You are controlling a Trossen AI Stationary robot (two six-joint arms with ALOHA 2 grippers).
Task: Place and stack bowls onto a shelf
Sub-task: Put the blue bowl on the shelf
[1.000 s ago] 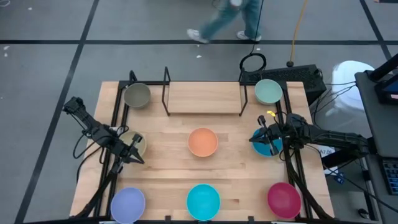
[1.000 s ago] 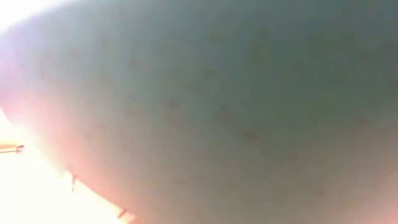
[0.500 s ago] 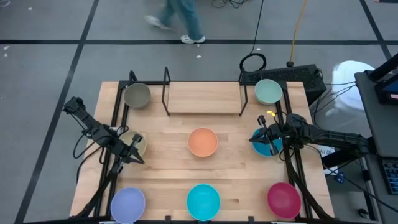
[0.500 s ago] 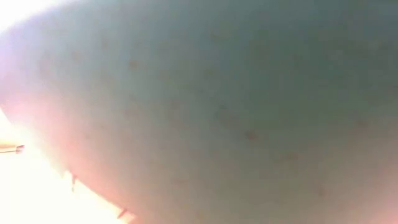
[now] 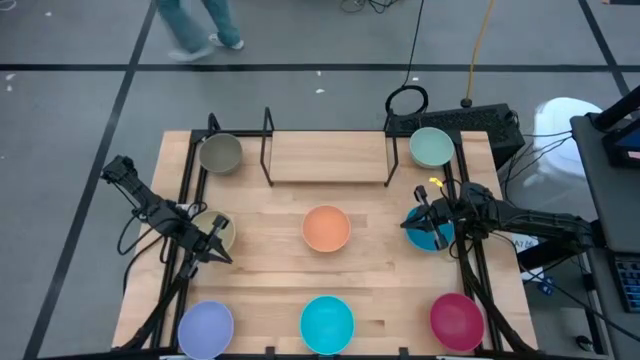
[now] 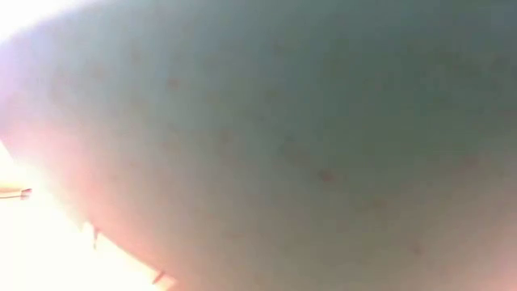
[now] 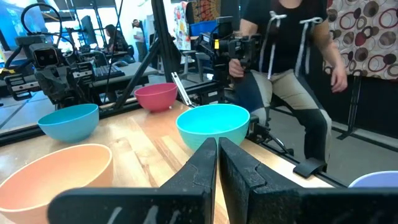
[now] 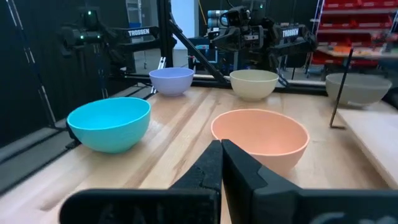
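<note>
Only person (image 5: 200,25) moved | shelf (image 5: 328,157) long axis left-right | both claws clenched, empty

Low view: almost the whole frame is filled by one smooth, curved, grey-green surface (image 6: 307,137), very close to the lens and out of focus. It is possibly the side wall of a round plastic bowl; its identity cannot be confirmed from here. The surface shades to pinkish-white toward the lower left. Its curved edge runs from upper left down to the bottom. Beyond that edge lies a bright, washed-out strip (image 6: 32,242) with a few small dark marks, too blurred to tell.
</note>
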